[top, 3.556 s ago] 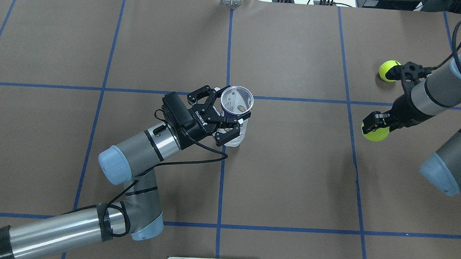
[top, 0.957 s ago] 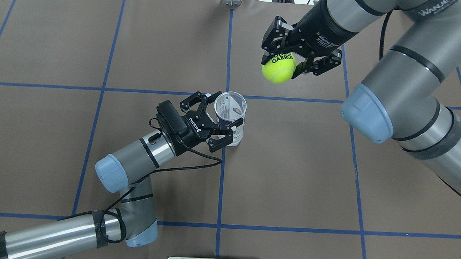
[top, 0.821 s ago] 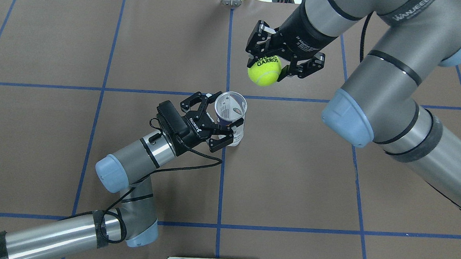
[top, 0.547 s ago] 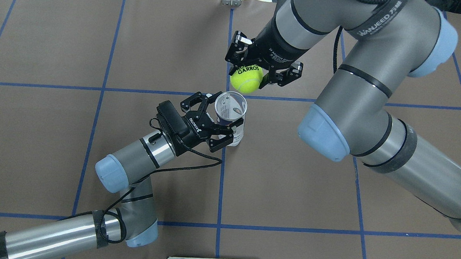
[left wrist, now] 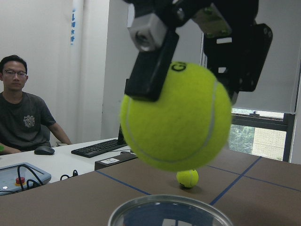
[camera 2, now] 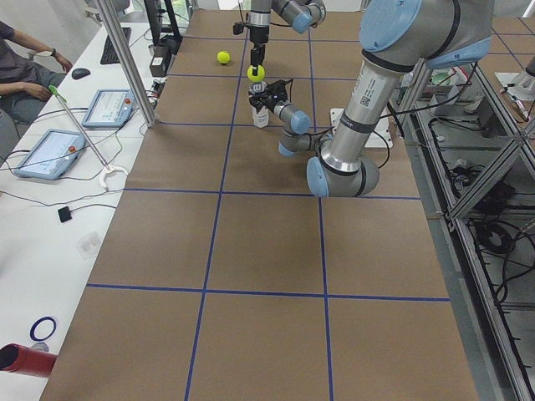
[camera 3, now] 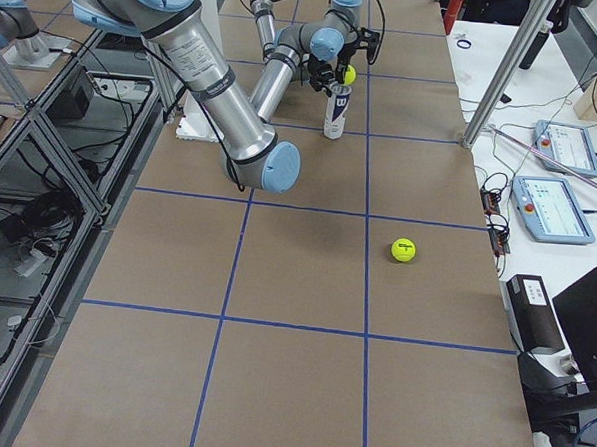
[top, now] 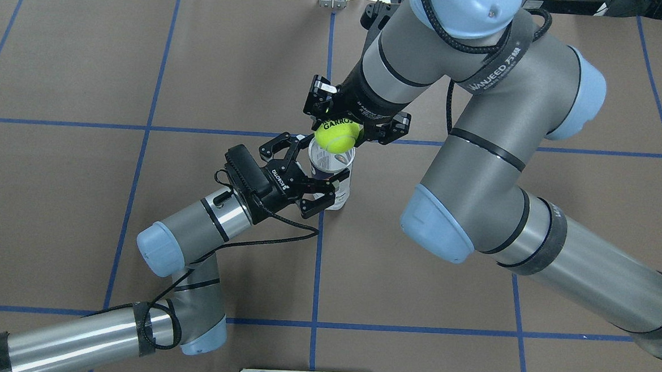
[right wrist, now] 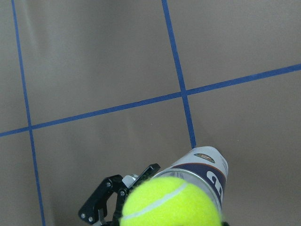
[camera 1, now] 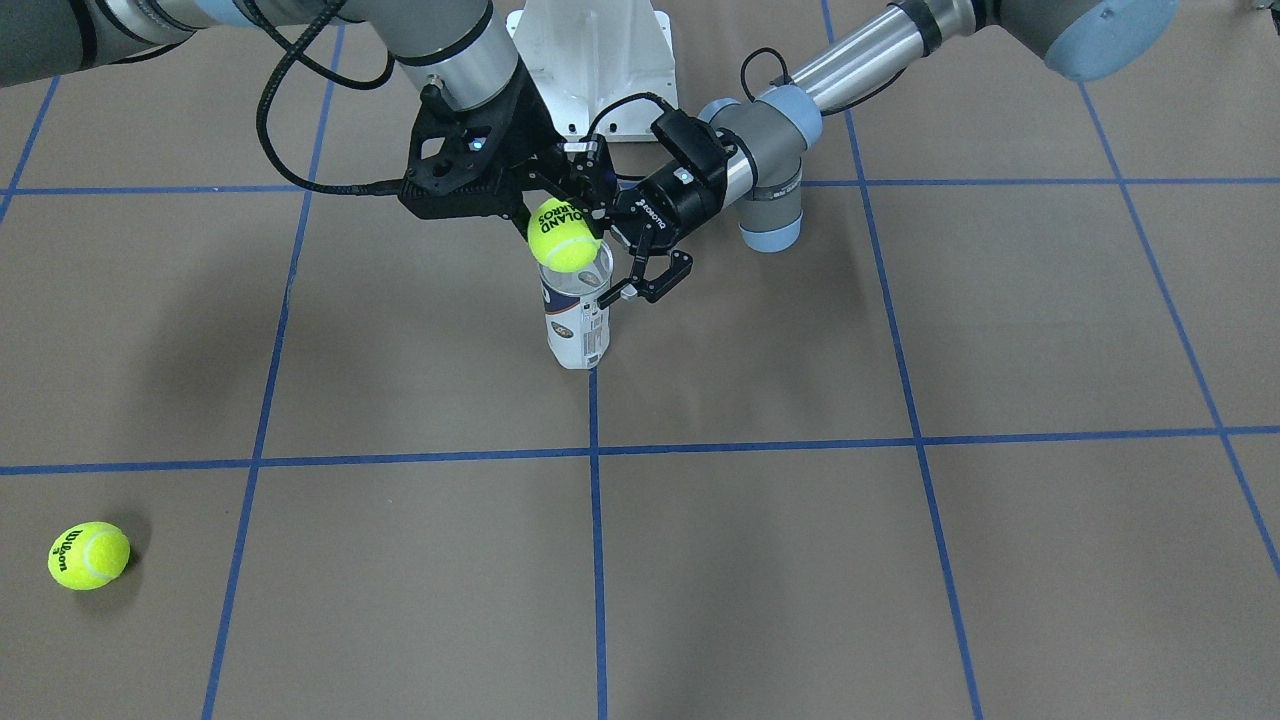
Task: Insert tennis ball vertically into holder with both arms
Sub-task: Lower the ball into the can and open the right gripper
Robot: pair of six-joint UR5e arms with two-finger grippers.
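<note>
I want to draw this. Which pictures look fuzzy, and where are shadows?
Left wrist view: the holder rim at the bottom is fuzzy. Right wrist view: the held ball is blurry at the bottom edge. Front-facing view: sharp, with soft arm shadows on the table.

This is a robotics lab. A left arm [top: 187, 229] and a right arm [top: 496, 177], both industrial, reach over a large table [top: 51, 222] covered in brown paper and marked into a grid with blue tape [top: 317, 264]. A white pedestal [camera 1: 590, 40] stands at the table's edge. Aluminium posts [camera 2: 125, 58] rise beside it, and cables [camera 2: 497, 251] trail under an open frame [camera 2: 493, 180]. On a white bench [camera 2: 33, 251] lie control pendants [camera 2: 109, 107], a keyboard [left wrist: 96, 148] and a mouse [left wrist: 44, 150], with a person [left wrist: 23, 117] seated there. Behind are a plain wall [left wrist: 37, 28] and a window [left wrist: 256, 139] with a blind [left wrist: 287, 56].
</note>
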